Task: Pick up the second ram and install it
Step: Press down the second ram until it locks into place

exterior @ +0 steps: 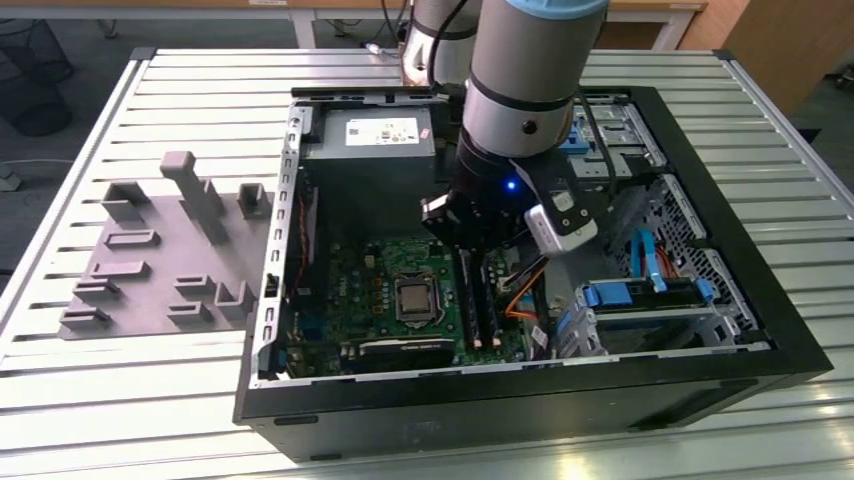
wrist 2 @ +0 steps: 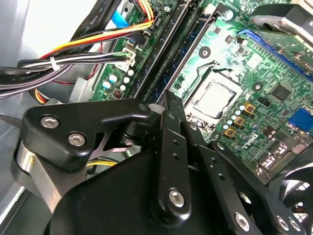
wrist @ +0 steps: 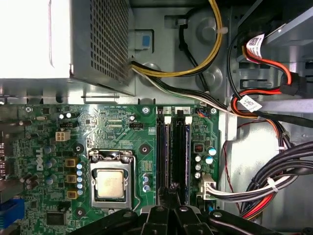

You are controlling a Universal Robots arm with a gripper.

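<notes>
One thin green strip, the second ram [exterior: 470,295], stood on edge in the motherboard [exterior: 350,300] slots, at three o'clock from the processor [exterior: 416,298] in the exterior view. Directly above it, the gripper [wrist 2: 167,98] was clenched, fingertips together. Likely light, stiff and fragile; best held by its flat faces.

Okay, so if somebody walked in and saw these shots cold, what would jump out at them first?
Probably the big grey arm reaching down into the open black computer case on the slatted table, its gripper low over the memory slots. Next, the green motherboard with its silver processor beside those slots. In the exterior view, grey slotted blocks sit on the table at the case's left.
</notes>
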